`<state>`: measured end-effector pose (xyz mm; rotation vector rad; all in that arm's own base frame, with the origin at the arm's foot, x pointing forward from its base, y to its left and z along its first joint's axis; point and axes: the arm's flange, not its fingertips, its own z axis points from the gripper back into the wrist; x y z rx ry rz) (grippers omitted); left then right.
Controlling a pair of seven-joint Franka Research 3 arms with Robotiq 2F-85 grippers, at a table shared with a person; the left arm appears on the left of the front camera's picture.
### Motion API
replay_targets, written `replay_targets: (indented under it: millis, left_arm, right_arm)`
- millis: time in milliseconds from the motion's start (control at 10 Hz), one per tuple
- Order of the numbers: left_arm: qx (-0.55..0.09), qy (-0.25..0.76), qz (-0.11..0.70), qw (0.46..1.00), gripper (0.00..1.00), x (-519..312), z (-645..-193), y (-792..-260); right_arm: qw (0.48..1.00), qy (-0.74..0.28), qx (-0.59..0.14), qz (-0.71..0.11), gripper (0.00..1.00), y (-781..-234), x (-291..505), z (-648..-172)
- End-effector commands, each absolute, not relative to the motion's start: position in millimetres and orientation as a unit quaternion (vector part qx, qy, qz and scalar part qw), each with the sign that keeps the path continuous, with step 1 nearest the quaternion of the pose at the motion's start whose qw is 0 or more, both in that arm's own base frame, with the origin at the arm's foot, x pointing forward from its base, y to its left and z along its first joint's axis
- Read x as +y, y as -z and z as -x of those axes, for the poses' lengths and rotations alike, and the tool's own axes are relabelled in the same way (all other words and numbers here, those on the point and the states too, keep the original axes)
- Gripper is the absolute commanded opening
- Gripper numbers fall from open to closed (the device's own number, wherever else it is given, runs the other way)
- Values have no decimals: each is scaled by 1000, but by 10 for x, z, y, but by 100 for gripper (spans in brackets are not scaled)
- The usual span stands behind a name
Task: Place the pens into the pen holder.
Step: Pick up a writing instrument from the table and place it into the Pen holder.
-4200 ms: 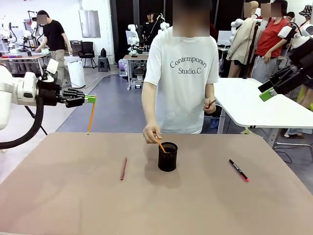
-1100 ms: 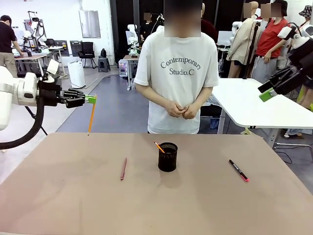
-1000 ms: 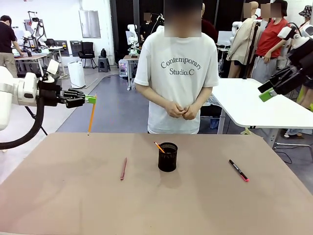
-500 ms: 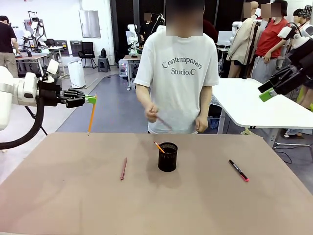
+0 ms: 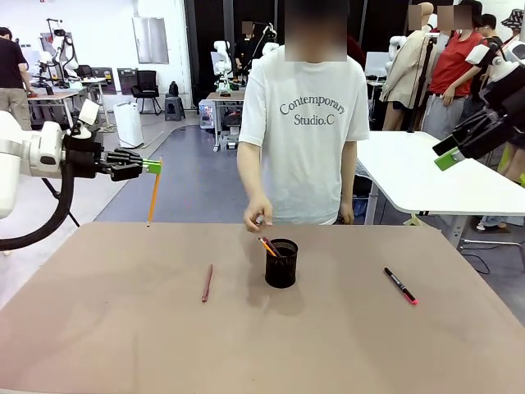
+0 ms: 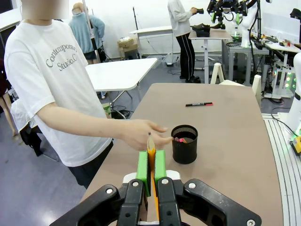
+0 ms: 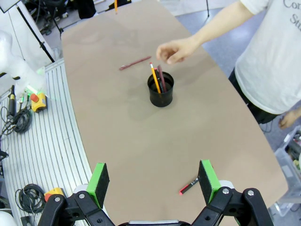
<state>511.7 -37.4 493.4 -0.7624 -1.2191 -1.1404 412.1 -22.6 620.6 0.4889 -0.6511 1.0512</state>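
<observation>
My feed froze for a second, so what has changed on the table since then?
The person's hand came forward over the pen holder, and a dark red pen now stands in it beside the orange pencil. Unchanged: left gripper shut on its yellow pencil, right gripper open and raised, reddish-brown pen and black marker lying on the table.

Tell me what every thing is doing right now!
Left pincer: shut on yellow pencil, upright.
Right pincer: open, empty.
Pen holder: upright, orange pencil and dark pen inside.
Reddish-brown pen: lying flat.
Black marker: lying flat.
Person's hand: open, near holder.
</observation>
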Motion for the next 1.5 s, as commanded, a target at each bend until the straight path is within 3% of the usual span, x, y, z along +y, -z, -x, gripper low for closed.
replay_targets:
  millis: [0, 1400]
  left_arm:
    - [-528, 494, 333, 606, 0, -373, -5125, -4937]
    - [-518, 515, 343, 591, 0, -485, -5150, -4928]
  right_arm:
    - [785, -489, -304, -228, 100, -6223, -223, -4117]
    - [785, -489, -304, -228, 100, -6223, -223, -4117]
